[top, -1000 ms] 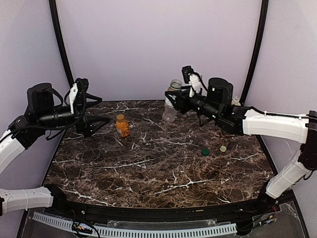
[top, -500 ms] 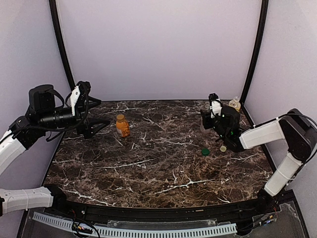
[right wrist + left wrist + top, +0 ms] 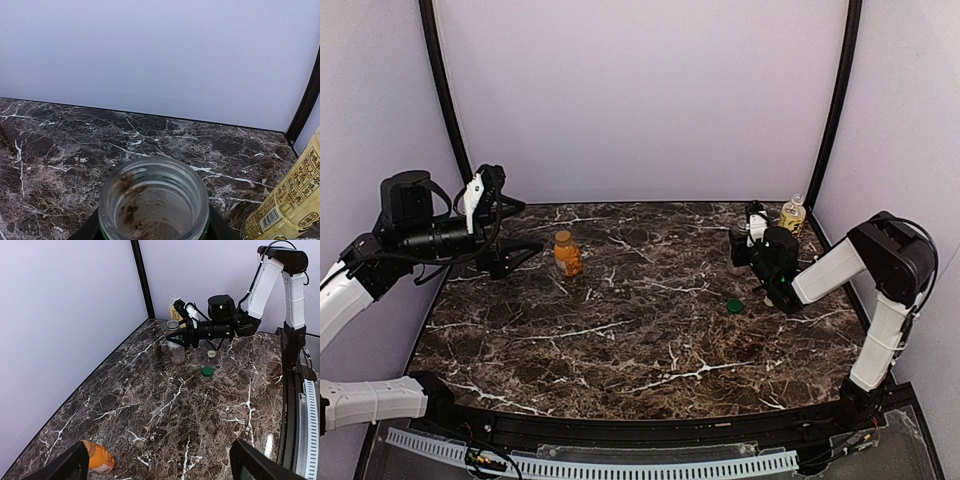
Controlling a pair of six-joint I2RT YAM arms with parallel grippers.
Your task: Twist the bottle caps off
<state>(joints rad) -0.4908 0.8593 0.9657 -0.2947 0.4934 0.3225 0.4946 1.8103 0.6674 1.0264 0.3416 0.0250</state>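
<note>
The squat orange juice bottle (image 3: 567,255) stands at the back left with its orange cap (image 3: 562,237) on; it also shows in the left wrist view (image 3: 100,458). My left gripper (image 3: 518,254) is open and empty, just left of it. My right gripper (image 3: 738,247) is shut on the slim clear bottle (image 3: 175,344), which stands uncapped on the table; its open mouth (image 3: 154,199) sits between my fingers (image 3: 90,229). The yellowish tea bottle (image 3: 792,213) stands just right of it, also in the right wrist view (image 3: 286,205). The dark green cap (image 3: 733,304) and cream-white cap (image 3: 212,354) lie loose nearby.
The dark marble table (image 3: 640,340) is closed in by lilac walls at the back and sides, with black corner posts (image 3: 832,100). The right arm (image 3: 840,262) is folded low along the right edge. The cream cap is hidden behind that arm in the top view.
My right gripper has carried the clear bottle from the back middle to the right and down, next to the tea bottle. The left arm has hardly moved.
</note>
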